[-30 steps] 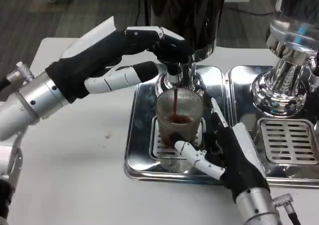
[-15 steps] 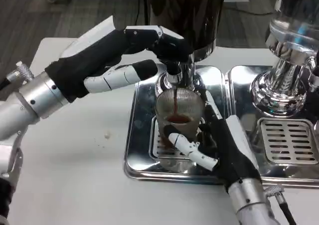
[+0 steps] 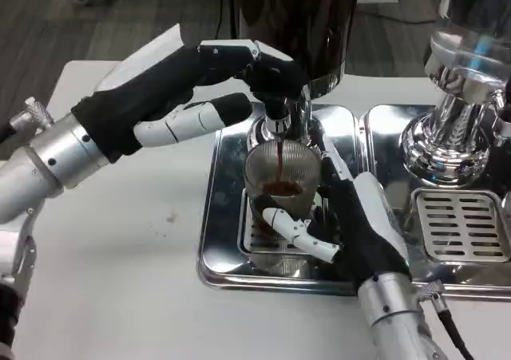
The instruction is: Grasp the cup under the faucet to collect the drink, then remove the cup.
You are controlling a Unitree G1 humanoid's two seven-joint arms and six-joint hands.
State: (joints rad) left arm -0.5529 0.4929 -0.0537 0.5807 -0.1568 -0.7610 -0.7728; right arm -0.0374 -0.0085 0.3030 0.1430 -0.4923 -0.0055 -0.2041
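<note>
I see the white worktop [image 3: 120, 280] filling most of my head view, with two chrome drip trays side by side on its far right part. On the left drip tray [image 3: 219, 216] stands the dark drink dispenser [image 3: 295, 17], and beside it on the right tray [image 3: 459, 232] a shiny chrome dispenser base [image 3: 451, 136]. My left arm reaches in from the left edge, and the left robot hand [image 3: 200, 85] is up at the faucet [image 3: 279, 120]: its upper fingers lie over the tap at the dispenser's front, while the lower white fingers stretch out just beside the spout. I cannot tell how firmly it presses. The right robot hand [image 3: 351, 216] comes up from the bottom edge and wraps around the cup [image 3: 281, 184], with a white finger curled across its near side and the palm against its right flank. The ribbed clear cup sits upright on the left tray's grate, directly under the faucet. A thin dark stream [image 3: 280, 156] falls from the spout into it, and a shallow brown pool of drink shows inside.
</note>
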